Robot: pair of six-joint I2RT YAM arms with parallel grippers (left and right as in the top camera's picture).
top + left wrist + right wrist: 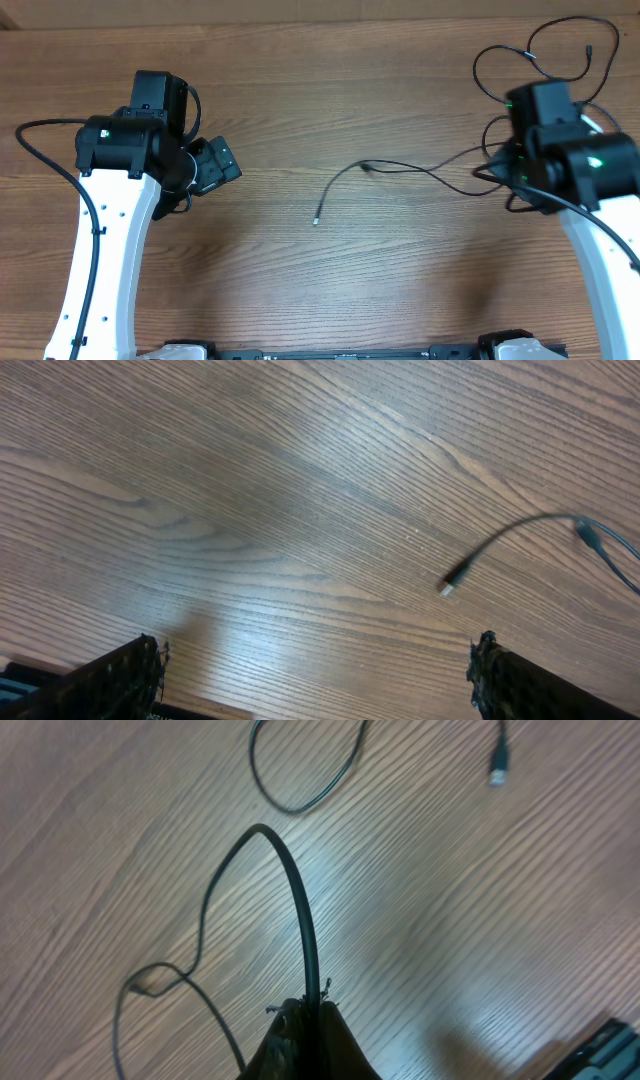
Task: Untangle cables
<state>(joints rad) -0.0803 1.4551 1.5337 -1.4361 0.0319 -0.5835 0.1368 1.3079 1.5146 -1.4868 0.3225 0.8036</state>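
Observation:
Thin black cables lie on the wooden table. One cable [400, 168] runs from a small plug [316, 220] at mid-table rightwards to the right arm, and more cable loops [530, 55] lie at the far right. In the right wrist view my right gripper [305, 1015] is shut on a black cable [300, 910] that arcs up from its fingers and down to a loop [145, 985]. Overhead, the arm hides that grip. My left gripper [318, 655] stands wide open and empty above bare wood. The loose plug [450, 585] lies ahead of it, to the right.
The left arm [130, 150] stands over the table's left side and the right arm [580, 165] over its right side. Another cable loop [300, 805] and a plug end [497, 765] lie beyond the right gripper. Wooden tabletop [300, 80] fills the rest of the view.

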